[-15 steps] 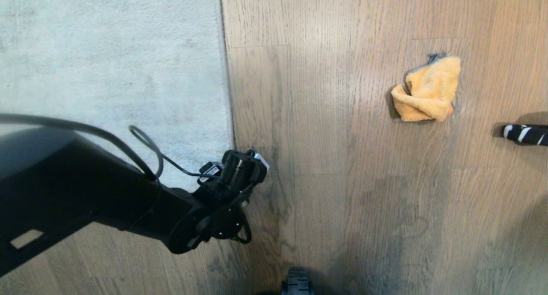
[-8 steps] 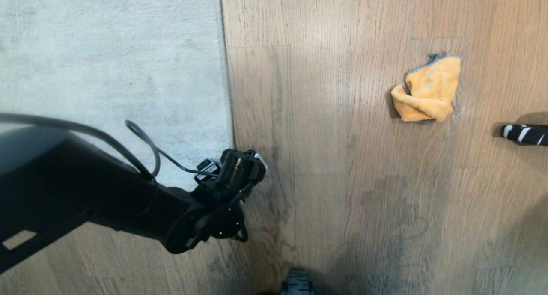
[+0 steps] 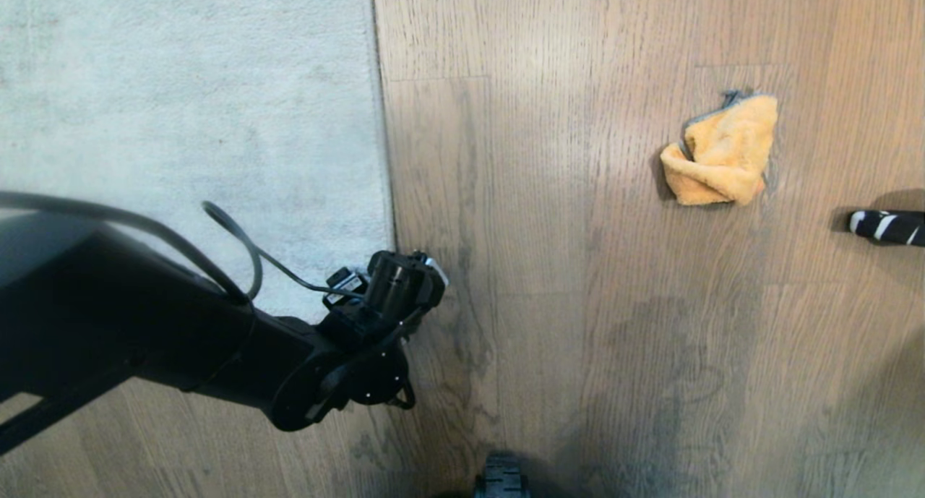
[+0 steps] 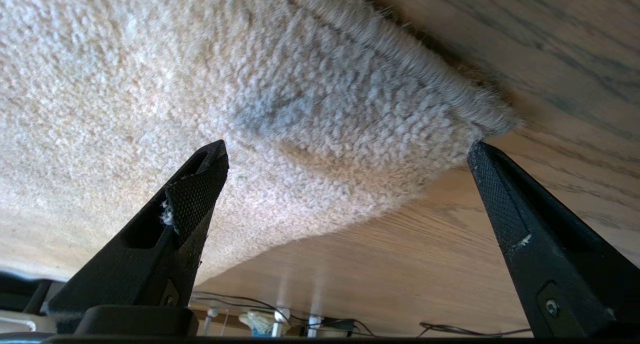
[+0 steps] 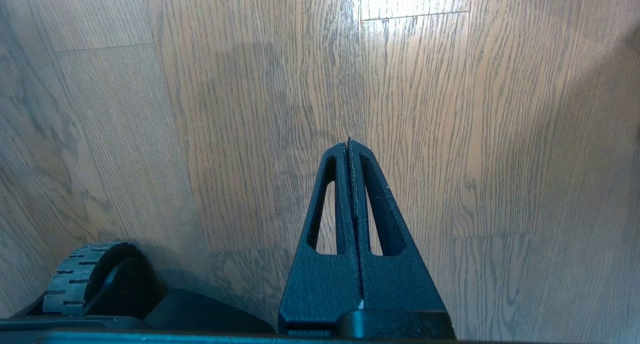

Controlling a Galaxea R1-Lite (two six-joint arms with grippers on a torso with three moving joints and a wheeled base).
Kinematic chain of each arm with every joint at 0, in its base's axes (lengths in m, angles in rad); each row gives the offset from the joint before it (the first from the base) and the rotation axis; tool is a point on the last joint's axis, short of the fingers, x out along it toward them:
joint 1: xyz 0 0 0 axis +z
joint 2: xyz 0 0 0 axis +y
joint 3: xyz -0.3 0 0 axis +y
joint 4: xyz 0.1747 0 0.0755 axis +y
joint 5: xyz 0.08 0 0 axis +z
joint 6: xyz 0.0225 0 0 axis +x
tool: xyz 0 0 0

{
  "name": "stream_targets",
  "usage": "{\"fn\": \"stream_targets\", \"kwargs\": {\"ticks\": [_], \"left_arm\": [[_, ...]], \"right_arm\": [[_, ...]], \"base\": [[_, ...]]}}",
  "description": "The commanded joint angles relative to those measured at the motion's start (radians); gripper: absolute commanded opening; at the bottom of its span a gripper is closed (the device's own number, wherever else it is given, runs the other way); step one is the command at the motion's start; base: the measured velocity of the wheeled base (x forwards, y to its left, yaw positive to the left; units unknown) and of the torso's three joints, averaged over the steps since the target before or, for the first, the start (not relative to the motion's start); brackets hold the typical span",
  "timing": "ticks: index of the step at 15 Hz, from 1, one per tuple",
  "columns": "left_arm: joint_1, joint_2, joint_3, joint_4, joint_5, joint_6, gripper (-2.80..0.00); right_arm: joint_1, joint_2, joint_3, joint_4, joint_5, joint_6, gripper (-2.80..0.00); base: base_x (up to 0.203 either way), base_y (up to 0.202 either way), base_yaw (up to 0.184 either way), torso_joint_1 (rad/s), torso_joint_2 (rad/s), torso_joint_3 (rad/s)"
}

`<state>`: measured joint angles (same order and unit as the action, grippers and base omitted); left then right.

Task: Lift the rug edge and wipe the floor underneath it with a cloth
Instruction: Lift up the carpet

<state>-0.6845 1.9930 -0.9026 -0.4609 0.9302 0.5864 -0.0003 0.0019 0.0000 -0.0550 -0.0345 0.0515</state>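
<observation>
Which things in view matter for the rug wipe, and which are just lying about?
For the job:
rug edge
floor
cloth
left gripper, open at the rug corner
right gripper, shut, parked

Lying about:
black-and-white striped object
cables

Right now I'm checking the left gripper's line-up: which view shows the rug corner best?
The left wrist view: the rug edge fills it, its rounded corner between the open left gripper fingers. The head view hides that corner behind the arm; the right wrist view shows only floor.

Left arm (image 3: 217, 339) reaches over rug edge (image 3: 383, 158); cloth (image 3: 723, 151) well apart.
</observation>
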Motion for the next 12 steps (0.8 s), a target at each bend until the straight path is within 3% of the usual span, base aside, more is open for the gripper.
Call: {"fn": "stream_targets", "kwargs": {"ticks": [1,5,12], "left_arm": [[-0.01,0.003,-0.016,-0.012,0.016,-0.001,0.0],[-0.051,0.038,-0.052,-0.082,0.085,-0.005,0.0],[-0.105,0.079,-0.072,-0.088,0.181,-0.026,0.0]], "right_arm": [[0.0,0.0,0.0,0.0,-0.001,0.001,-2.8],[0.0,0.0,0.0,0.0,-0.001,0.001,-2.8],[0.0,0.0,0.0,0.0,-0.001,0.001,-2.8]], "base": [[0.0,0.0,0.0,0.0,0.0,0.0],[0.0,0.0,0.0,0.0,0.0,0.0],[0.0,0.0,0.0,0.0,0.0,0.0]]}}
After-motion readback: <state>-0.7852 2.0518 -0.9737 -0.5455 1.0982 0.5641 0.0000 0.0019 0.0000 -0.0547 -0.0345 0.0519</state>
